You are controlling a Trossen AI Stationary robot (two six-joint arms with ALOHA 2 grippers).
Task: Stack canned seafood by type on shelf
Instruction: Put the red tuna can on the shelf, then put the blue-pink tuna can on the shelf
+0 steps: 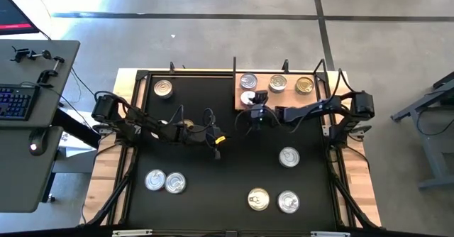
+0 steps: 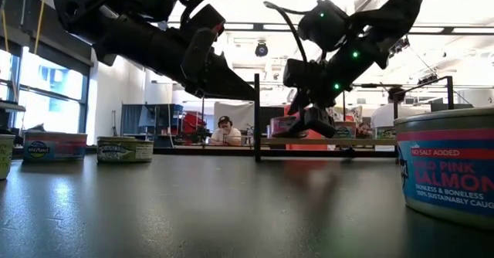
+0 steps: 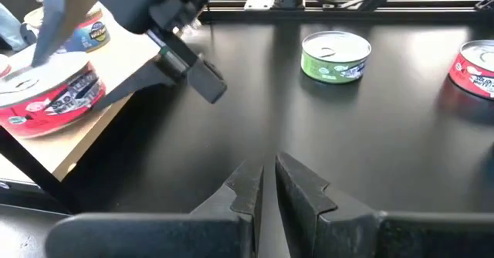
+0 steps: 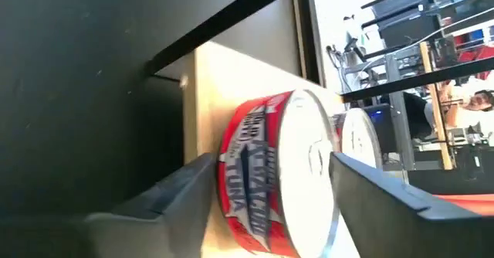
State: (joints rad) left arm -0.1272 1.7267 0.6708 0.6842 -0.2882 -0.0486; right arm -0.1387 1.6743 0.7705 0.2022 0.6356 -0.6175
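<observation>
A red-labelled tuna can [image 4: 270, 177] sits on the light wooden shelf [image 1: 280, 98], at the near left corner of the board in the upper middle of the high view. The right gripper [image 1: 250, 102] is at it, one finger on each side. In the right wrist view the fingers [image 4: 166, 188] stand apart around the can with slivers of gap showing, so they look to be opening off it rather than gripping; the can appears to rest on the board under its own weight. A second silver-topped can [image 4: 356, 138] stands just behind it, which suits sorting like with like.

Further right along the shelf, the high view shows two more cans in a row: a silver-topped one [image 1: 248, 81] and a gold-topped one [image 1: 304, 85].

Cans not yet sorted lie on the black desk [image 1: 213, 187]: one at upper left [image 1: 163, 89], a pair at lower left [image 1: 164, 182], one at right [image 1: 289, 156], and a gold-topped one [image 1: 258, 199] beside a silver one [image 1: 287, 202] at the bottom.

The left gripper [image 1: 216, 146] waits over the middle of the desk, its fingers nearly together and holding nothing. In its wrist view a green-labelled can [image 3: 335, 55] stands ahead.
</observation>
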